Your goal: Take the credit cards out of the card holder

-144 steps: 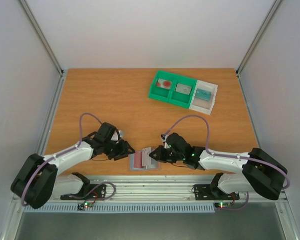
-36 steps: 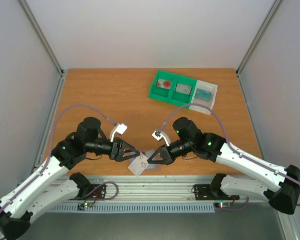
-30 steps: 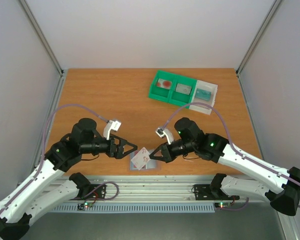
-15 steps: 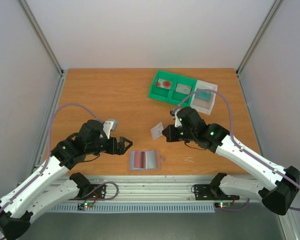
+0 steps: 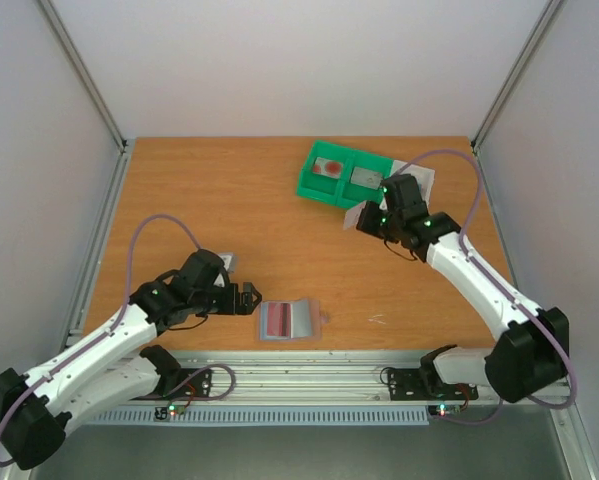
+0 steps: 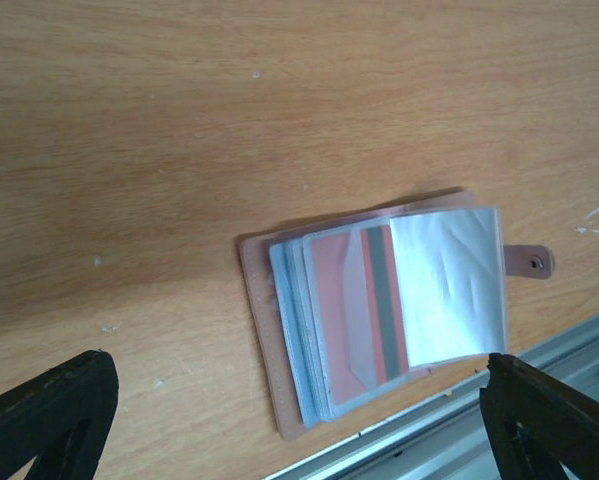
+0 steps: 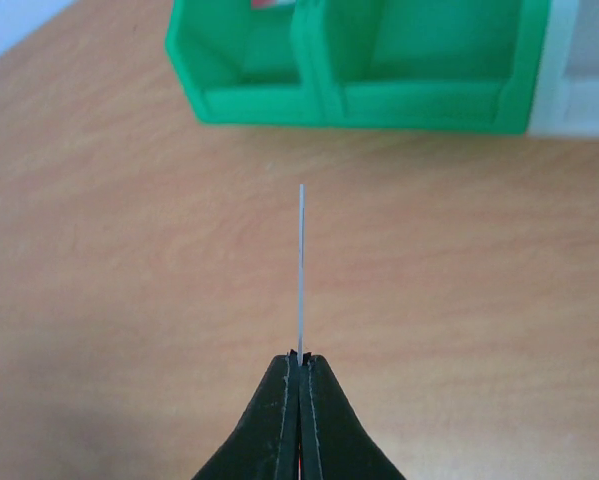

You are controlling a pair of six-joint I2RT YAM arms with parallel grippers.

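The card holder (image 5: pixel 289 320) lies open and flat near the table's front edge. In the left wrist view its clear sleeves (image 6: pixel 379 310) show a red card with a grey stripe (image 6: pixel 364 320). My left gripper (image 5: pixel 247 298) is open and empty just left of the holder; in its own view (image 6: pixel 297 400) the jaws stand wide on either side of it. My right gripper (image 5: pixel 367 220) is shut on a thin whitish credit card (image 5: pixel 354 216), seen edge-on in the right wrist view (image 7: pixel 301 270), in front of the green tray (image 7: pixel 359 100).
The green and white compartment tray (image 5: pixel 304 183) stands at the back right. It holds a card with a red blotch (image 5: pixel 329 167), a greyish card (image 5: pixel 365 177) and a teal card (image 5: pixel 407 187). A metal rail (image 6: pixel 539 400) runs along the table's front edge.
My right gripper pulled a card from the holder and carried it back and right to the tray. My left gripper let go of the holder and drew back left. The holder now lies flat.
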